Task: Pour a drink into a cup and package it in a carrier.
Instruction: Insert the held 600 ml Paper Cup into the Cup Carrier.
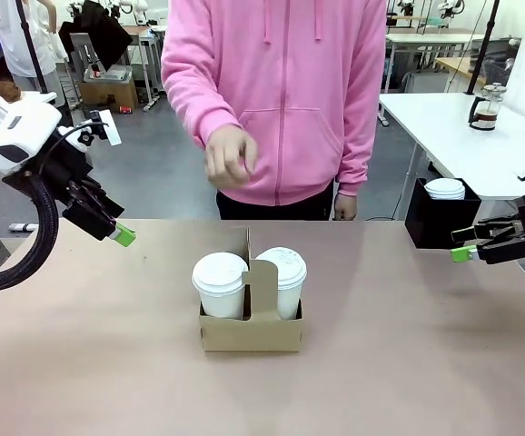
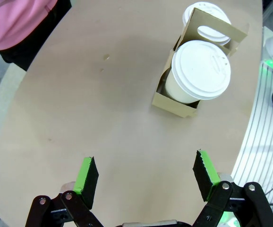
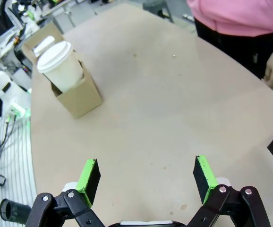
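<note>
Both tools stand wide open and hold nothing. Left tool [image 1: 115,232] hangs above the left side of the surface [image 1: 408,363], tilted down toward the middle; right tool [image 1: 467,245] hovers at the right edge, lying nearly level and pointing inward. In each wrist view the green pads [image 2: 87,176] frame only bare tabletop, so I judge the arms are parked clear on purpose, leaving the centre free.

Between them, well apart from either, sits the carrier [image 1: 250,332], squarely in the middle of the surface and nearer the robot's side than the person's. Both holes are filled: a lidded white cup [image 1: 220,283] on the left and a second lidded cup [image 1: 282,280] on the right, the raised handle panel [image 1: 261,283] standing between them. From these views I cannot tell which of the two is the tall cup, since both wear lids and sit in the box. The glass jug [image 1: 487,107] with dark drink stands on another table far behind, to the right. Judging by this, pouring and packing look finished.

Open room is generous: bare surface lies all around the carrier, with the near edge and both side edges distant from it. A person's hand [image 1: 229,156] hangs loosely closed above the far edge, not touching anything, so a lift by the handle would meet nothing.
</note>
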{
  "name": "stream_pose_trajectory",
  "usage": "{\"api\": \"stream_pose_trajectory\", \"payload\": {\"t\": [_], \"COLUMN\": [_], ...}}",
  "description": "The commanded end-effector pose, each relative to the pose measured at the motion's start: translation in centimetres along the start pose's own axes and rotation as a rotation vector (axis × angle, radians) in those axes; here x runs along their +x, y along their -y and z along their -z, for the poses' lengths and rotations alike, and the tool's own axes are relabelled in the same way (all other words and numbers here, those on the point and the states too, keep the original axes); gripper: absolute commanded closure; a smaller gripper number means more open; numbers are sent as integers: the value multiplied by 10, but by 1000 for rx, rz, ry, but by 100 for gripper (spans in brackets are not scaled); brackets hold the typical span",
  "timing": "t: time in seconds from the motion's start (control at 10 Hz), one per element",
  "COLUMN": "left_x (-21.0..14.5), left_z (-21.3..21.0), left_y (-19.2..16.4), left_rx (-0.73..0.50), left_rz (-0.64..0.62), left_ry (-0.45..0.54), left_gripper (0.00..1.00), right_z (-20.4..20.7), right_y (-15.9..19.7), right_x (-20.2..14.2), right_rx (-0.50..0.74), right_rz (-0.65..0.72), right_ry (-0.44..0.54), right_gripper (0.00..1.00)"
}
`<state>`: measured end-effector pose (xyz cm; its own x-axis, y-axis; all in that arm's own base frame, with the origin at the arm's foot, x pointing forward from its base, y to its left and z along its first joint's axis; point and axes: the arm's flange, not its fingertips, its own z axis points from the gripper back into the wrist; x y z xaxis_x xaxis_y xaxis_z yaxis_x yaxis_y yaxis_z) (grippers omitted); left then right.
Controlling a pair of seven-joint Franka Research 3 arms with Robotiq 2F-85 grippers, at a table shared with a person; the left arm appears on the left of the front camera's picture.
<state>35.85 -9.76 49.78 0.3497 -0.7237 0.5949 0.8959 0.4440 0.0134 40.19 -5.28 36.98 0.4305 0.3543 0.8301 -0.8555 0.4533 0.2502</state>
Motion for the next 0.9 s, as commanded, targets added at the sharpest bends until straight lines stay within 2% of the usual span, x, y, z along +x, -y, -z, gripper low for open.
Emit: {"api": "stream_pose_trajectory", "payload": {"t": [0.0,0.8], "left_x": [0,0], "left_z": [0,0], "left_y": [0,0], "left_rx": [-14,-14], "left_rz": [-4,-4], "left_ry": [18,18], "left_gripper": [0,0], "right_z": [-2,-2], "right_y": [2,2], "right_x": [2,2], "right_rx": [9,9], "right_rz": [-4,-4], "right_ry": [5,5], "right_gripper": [0,0]}}
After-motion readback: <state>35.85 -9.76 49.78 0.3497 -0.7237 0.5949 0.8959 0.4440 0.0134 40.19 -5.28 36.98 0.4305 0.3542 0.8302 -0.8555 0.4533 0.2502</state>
